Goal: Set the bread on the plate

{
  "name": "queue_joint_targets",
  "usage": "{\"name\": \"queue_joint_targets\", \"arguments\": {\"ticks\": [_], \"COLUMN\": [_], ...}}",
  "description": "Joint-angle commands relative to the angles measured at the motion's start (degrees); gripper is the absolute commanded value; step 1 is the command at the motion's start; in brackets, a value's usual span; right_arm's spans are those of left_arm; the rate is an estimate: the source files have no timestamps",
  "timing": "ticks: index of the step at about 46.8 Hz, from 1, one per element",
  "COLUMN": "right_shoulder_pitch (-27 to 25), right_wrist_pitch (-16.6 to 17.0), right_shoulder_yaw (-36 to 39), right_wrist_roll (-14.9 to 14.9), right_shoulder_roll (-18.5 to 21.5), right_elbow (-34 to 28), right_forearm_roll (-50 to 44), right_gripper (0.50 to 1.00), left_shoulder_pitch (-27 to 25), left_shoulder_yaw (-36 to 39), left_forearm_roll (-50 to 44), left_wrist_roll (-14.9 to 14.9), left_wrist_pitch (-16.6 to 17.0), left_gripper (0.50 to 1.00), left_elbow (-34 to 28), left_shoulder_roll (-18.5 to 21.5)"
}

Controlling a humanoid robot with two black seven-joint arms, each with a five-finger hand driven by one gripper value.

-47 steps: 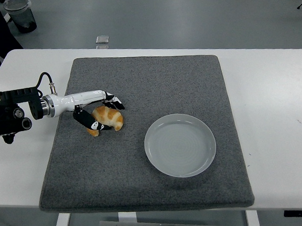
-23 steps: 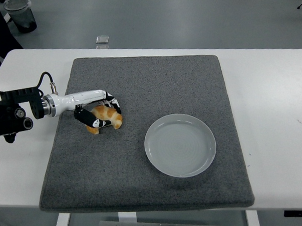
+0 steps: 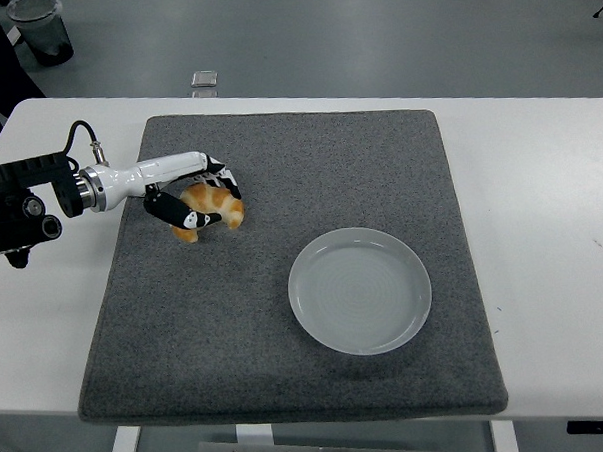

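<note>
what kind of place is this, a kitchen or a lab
Probably a robotics lab or test room, not a kitchen: a plain white table with a grey mat, a bare grey floor, and a robot's left hand gripping bread.

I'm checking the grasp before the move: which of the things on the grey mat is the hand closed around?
The bread, at the mat's left: the left hand grips it. The plate lies untouched.

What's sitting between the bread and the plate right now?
Nothing: in the head view only bare grey mat lies between the bread, held by the left hand, and the plate.
</note>
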Motion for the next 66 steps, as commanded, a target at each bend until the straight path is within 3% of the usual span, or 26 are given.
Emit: {"name": "queue_joint_targets", "arguments": {"ticks": [1, 15, 30, 45, 57, 66], "right_shoulder_pitch": [0.0, 0.0, 0.0, -0.09, -0.18, -0.27], "right_wrist_pitch": [0.0, 0.0, 0.0, 0.0, 0.0, 0.0], "right_shoulder_yaw": [0.0, 0.0, -0.09, -0.18, -0.18, -0.18], "right_wrist_roll": [0.0, 0.0, 0.0, 0.0, 0.0, 0.0], "right_shoulder_roll": [0.0, 0.0, 0.0, 0.0, 0.0, 0.0], "right_elbow": [0.0, 0.0, 0.0, 0.0, 0.0, 0.0], "right_forearm_roll": [0.0, 0.0, 0.0, 0.0, -0.09, -0.09], "right_gripper": [0.93, 0.93, 0.932, 0.93, 0.93, 0.932], "left_shoulder_pitch": [-0.24, -3.93, -10.96, -12.54, -14.83, -17.99], "left_shoulder_yaw": [-0.84, -3.39, -3.39, -4.8, -4.8, -4.8], "left_forearm_roll": [-0.13, 0.75, 0.84, 0.92, 0.84, 1.1], "left_wrist_roll": [-0.23, -0.58, -1.73, -1.73, -1.81, -1.81], "left_wrist_pitch": [-0.06, -3.13, -5.86, -5.33, -5.07, -5.07], "left_gripper": [0.5, 0.5, 0.5, 0.5, 0.5, 0.5], "left_elbow": [0.21, 0.82, 6.18, 11.99, 11.02, 6.63], "left_shoulder_roll": [1.4, 7.56, 7.82, 2.82, -0.96, -1.4]}}
